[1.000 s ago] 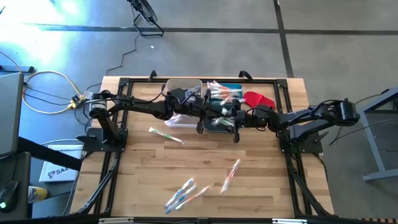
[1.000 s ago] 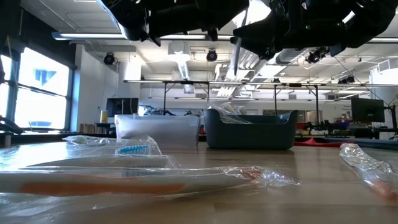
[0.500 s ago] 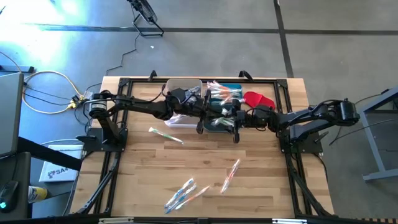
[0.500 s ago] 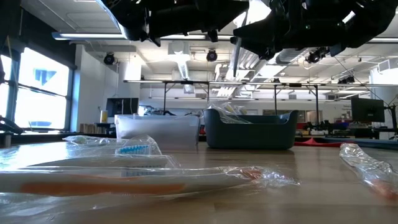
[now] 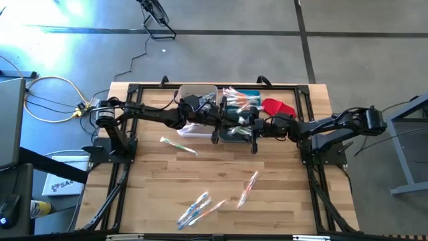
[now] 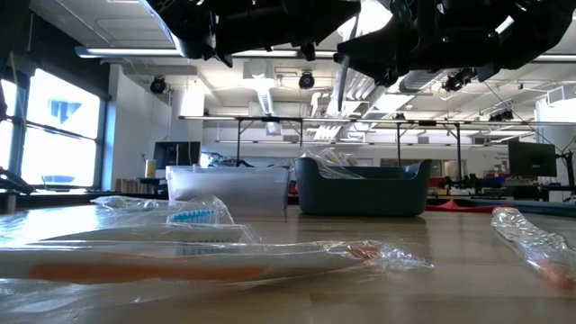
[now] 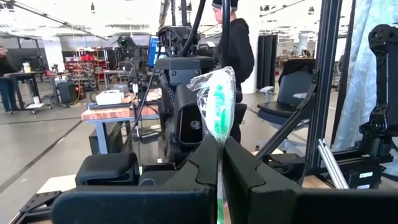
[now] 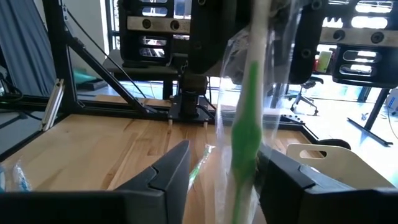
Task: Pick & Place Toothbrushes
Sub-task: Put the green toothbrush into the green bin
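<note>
Several wrapped toothbrushes (image 5: 195,210) lie loose at the lower centre of the high view, on the near part of the counter (image 5: 154,181); one more (image 5: 178,145) lies left of centre, and another right of centre.

Mid-frame, both arms meet over the bins. The left tool (image 7: 220,163) is fully shut on a green wrapped toothbrush (image 7: 217,102), which stands upright between its fingers. The right tool (image 8: 219,165) stands partly open around the same green toothbrush (image 8: 244,134); whether its fingers press on the wrapper cannot be told.

Judgement: a hand-over between the arms is under way. To do it well, the right tool should close squarely on the handle, not only on loose wrapper, before the left tool lets go; an early release risks a drop.

Beyond, the clear bin (image 5: 196,94) sits upper centre, with the dark bin (image 5: 249,95), already holding toothbrushes, just beside it on the right. A red cloth-like piece (image 5: 278,106) lies near the dark bin. The arms crowd the space over both bins, which narrows the drop path.
</note>
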Action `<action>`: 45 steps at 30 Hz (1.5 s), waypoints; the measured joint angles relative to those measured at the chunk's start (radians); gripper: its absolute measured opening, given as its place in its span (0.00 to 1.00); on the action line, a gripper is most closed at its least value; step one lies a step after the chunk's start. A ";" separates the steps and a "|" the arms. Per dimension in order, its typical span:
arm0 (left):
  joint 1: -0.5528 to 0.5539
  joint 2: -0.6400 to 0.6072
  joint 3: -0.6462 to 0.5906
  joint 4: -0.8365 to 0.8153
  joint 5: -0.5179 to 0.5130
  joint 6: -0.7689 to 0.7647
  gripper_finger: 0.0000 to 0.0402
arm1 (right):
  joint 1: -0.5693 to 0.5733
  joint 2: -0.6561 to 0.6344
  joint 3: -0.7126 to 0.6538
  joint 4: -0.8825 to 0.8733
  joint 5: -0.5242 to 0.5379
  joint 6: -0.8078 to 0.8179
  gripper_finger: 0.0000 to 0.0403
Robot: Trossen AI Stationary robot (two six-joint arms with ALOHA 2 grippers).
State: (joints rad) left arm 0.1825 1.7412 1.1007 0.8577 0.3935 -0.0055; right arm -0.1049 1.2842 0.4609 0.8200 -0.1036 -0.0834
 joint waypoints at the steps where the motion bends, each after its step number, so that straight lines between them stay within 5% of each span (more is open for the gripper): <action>1: 0.000 0.000 0.000 0.000 0.000 0.000 0.00 | 0.000 0.000 0.000 0.000 0.000 0.000 0.36; 15: 0.000 0.000 0.000 -0.021 -0.003 0.000 0.00 | 0.000 0.000 0.000 0.001 0.070 -0.003 0.08; 27: 0.000 0.000 0.000 -0.023 -0.024 -0.029 0.03 | 0.000 0.000 0.000 0.000 0.073 -0.003 0.08; 38: 0.000 0.000 0.000 -0.030 -0.072 -0.021 0.28 | 0.000 0.000 0.000 -0.003 0.076 0.000 0.08; 45: 0.000 0.000 0.000 -0.042 -0.073 -0.022 0.34 | 0.000 0.000 0.000 -0.005 0.075 0.000 0.08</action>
State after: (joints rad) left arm 0.1825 1.7412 1.1011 0.8160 0.3206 -0.0273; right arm -0.1051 1.2842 0.4610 0.8150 -0.0284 -0.0837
